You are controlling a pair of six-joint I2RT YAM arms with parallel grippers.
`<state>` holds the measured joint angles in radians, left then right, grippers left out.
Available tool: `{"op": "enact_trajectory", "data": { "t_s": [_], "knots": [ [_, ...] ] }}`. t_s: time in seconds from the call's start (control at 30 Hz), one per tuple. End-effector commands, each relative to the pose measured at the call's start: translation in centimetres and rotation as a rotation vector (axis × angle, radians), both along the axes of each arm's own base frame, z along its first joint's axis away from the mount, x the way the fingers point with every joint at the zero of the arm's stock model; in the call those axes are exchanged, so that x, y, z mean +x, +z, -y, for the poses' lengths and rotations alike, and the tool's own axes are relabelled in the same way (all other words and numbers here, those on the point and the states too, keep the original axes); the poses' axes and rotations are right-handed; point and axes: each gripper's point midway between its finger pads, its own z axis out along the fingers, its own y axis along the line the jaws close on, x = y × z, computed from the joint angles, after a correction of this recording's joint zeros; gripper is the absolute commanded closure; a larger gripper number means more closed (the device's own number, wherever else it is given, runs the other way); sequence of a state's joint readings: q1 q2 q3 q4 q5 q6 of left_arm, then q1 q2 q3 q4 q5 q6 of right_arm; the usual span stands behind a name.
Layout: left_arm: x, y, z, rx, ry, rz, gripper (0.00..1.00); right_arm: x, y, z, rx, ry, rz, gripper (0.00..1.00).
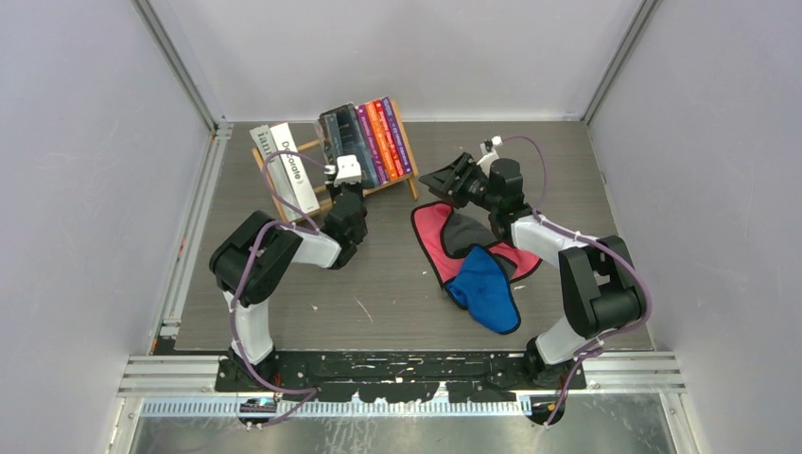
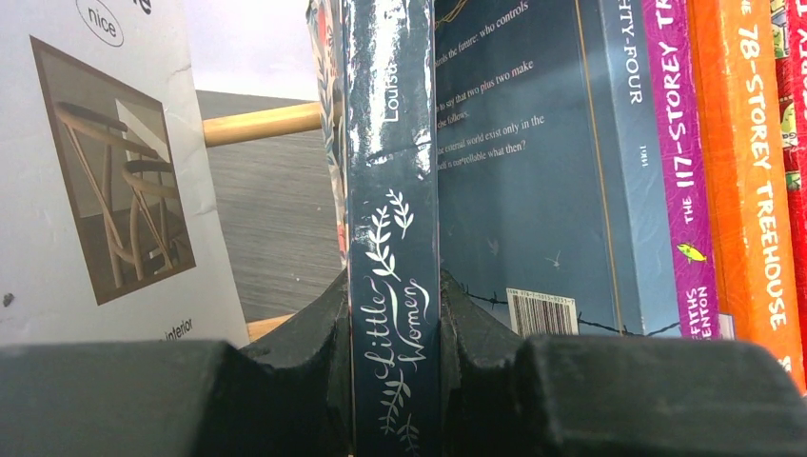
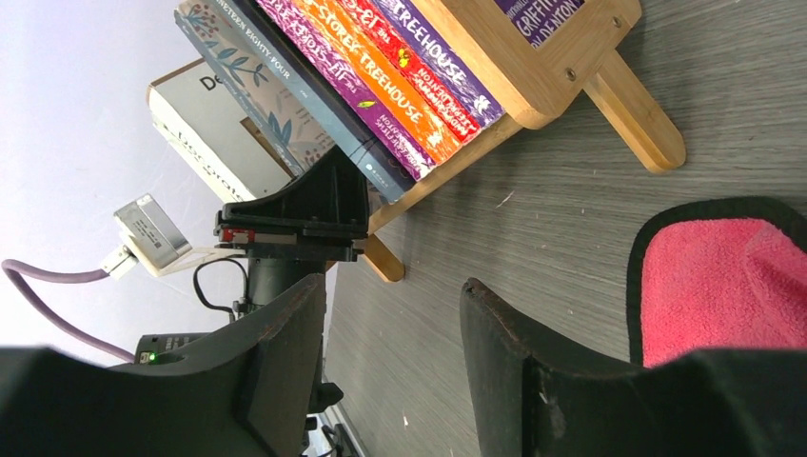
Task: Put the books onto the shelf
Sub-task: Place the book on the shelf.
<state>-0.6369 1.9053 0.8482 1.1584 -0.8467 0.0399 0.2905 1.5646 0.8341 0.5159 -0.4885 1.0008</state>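
Dark-blue "Little Women" paperback (image 2: 395,190) stands in the light-wood slatted book rack (image 3: 542,71) at the far left-centre of the grey table (image 1: 378,293). Its spine is pinched between both fingers of the left gripper (image 2: 395,328). One dark-blue "Nineteen Eighty-Four" paperback (image 2: 533,190) sits against its right. Four bright ones follow rightward: purple paperback (image 2: 680,171), orange paperback (image 2: 747,190), red paperback (image 1: 389,138), second purple paperback (image 1: 400,134). Two big books lean at the rack's left end: large grey book (image 1: 266,144), large white "Decorate" book (image 1: 295,175). Right gripper (image 3: 395,314) hangs right of the rack, jaws apart, holding nothing. Three cloths overlap near-right: red cloth (image 1: 427,236), grey cloth (image 1: 463,232), blue cloth (image 1: 487,288).
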Motion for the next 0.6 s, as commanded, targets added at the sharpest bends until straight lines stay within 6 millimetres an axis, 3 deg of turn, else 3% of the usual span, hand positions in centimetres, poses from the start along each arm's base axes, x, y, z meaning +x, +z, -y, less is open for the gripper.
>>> {"op": "enact_trajectory", "data": {
  "t_s": [0.0,0.13,0.23,0.4,0.57],
  "knots": [
    [0.5,3.7,0.5,-0.161,-0.008,0.144,1.0,0.6,2.2,-0.2,0.023,0.011,0.087,0.41],
    [0.4,3.1,0.5,-0.179,-0.005,0.125,0.97,0.5,2.2,-0.1,0.023,0.012,0.084,0.41],
    [0.2,2.7,0.5,-0.194,-0.006,0.11,0.73,0.4,2.2,-0.2,0.025,0.011,0.085,0.41],
    [0.2,2.3,0.5,-0.202,-0.001,0.08,0.49,0.1,2.6,0.0,0.026,0.01,0.089,0.41],
    [0.1,2.5,0.5,-0.212,-0.004,0.072,0.44,-0.1,2.9,0.0,0.024,0.012,0.093,0.41]
  ]
}}
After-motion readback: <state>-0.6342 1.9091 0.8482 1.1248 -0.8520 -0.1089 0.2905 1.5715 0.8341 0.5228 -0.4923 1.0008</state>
